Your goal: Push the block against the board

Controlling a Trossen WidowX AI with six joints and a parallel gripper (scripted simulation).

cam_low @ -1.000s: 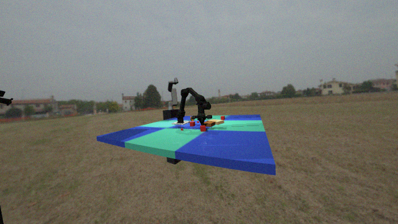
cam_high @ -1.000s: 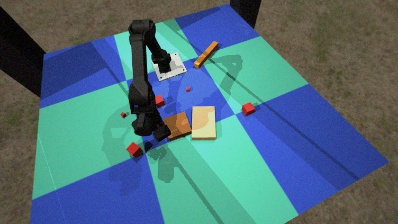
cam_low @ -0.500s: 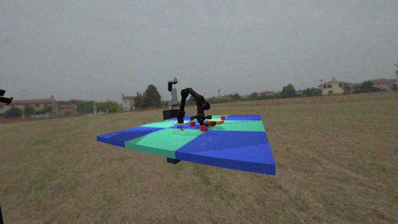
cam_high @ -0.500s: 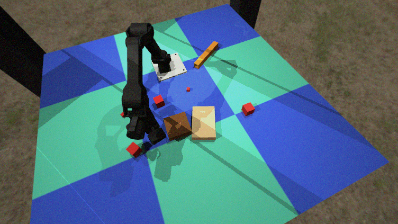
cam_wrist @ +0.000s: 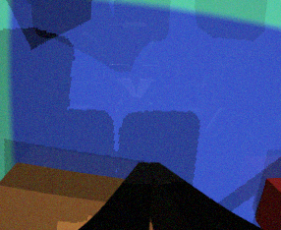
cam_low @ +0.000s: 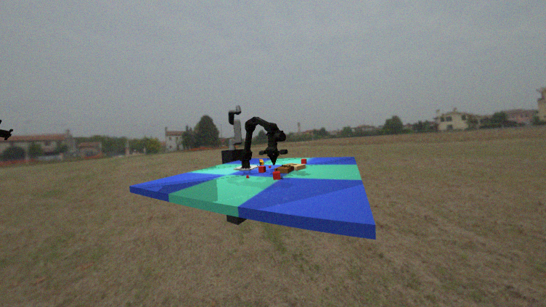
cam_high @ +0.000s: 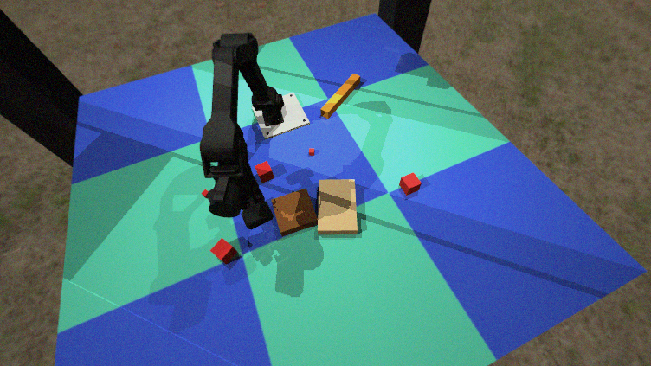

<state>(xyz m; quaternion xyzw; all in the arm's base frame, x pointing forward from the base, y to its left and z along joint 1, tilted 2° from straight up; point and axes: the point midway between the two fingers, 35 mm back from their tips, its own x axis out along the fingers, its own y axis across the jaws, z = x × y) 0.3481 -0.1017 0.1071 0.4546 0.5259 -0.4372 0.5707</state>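
Note:
The brown square block (cam_high: 293, 212) (cam_low: 284, 169) (cam_wrist: 51, 208) lies flat, left of the pale tan board (cam_high: 337, 208) (cam_low: 298, 166) in the top view. The block is turned relative to the board. Its front right corner is at or very near the board's left side, and a narrow wedge of space opens towards the back. I cannot tell if that corner touches. My gripper (cam_low: 274, 162) (cam_wrist: 147, 172) is shut and empty, raised above the table beside the block's left side. Its fingertips are hidden behind the hand in the top view.
Red cubes lie left of the block's front (cam_high: 223, 250), behind it (cam_high: 264, 170) and right of the board (cam_high: 409, 183). Tiny red cubes lie behind the board (cam_high: 311, 151) and left of the hand (cam_high: 204, 193). An orange bar (cam_high: 340, 95) lies near the arm's white base plate (cam_high: 295, 115).

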